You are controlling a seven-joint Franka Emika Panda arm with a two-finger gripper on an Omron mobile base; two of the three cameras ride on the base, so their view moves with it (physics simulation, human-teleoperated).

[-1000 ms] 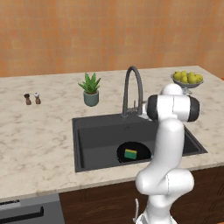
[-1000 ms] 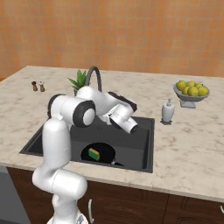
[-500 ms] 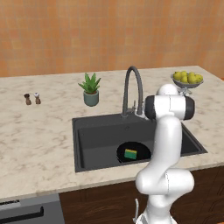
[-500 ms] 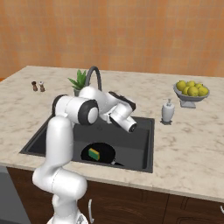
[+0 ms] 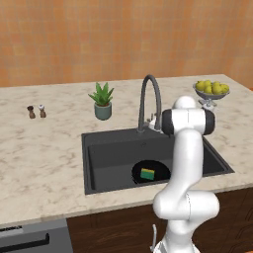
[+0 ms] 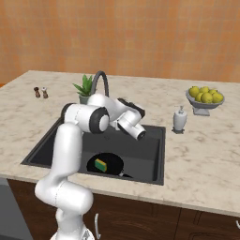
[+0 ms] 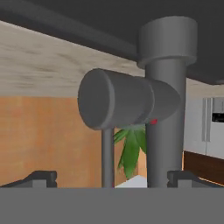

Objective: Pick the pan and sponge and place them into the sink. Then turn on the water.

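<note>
pan [image 5: 150,172] is seen on the floor of the sink [image 5: 113,157], near its front wall, with the sponge [image 5: 147,173] lying inside it. gripper [image 7: 111,179] is held with fingers wide apart, nothing between them, pointed at the faucet handle [image 7: 127,105] close ahead. faucet [image 5: 149,101] is arched over the basin's back edge; no stream is visible. potted plant [image 5: 102,101] is set just beside it.
</note>
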